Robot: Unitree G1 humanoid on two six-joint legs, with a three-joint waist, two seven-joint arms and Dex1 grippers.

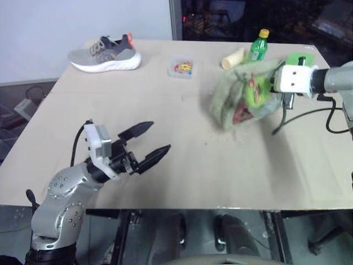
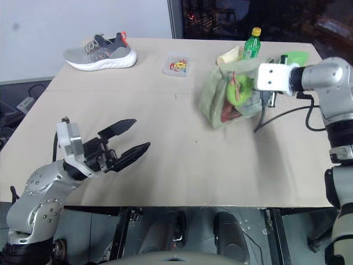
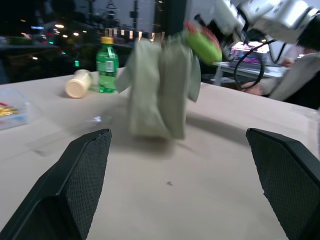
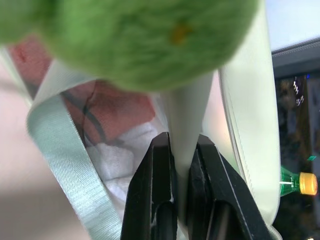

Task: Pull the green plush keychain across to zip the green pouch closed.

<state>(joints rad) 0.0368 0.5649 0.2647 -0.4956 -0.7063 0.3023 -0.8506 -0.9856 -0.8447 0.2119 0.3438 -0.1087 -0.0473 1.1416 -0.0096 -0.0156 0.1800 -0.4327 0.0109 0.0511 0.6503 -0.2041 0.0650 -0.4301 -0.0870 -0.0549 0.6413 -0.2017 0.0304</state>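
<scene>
Black-fingered left tool (image 1: 148,142) hovers spread at the near left of the bench (image 1: 182,165). Far right, the limp sage-green fabric pouch (image 1: 237,99) sags, its fuzzy lime plush keychain (image 1: 256,91) on top. Right tool (image 4: 182,150) pinches a pale strap; the light plush likely wants grasping itself.

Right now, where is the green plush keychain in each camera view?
Left eye: green plush keychain on the green pouch, far right.
Right eye: on the pouch, upper right.
Left wrist: top centre-right, above the pouch.
Right wrist: across the top.
Shared landmark: green bottle behind the pouch.
</scene>
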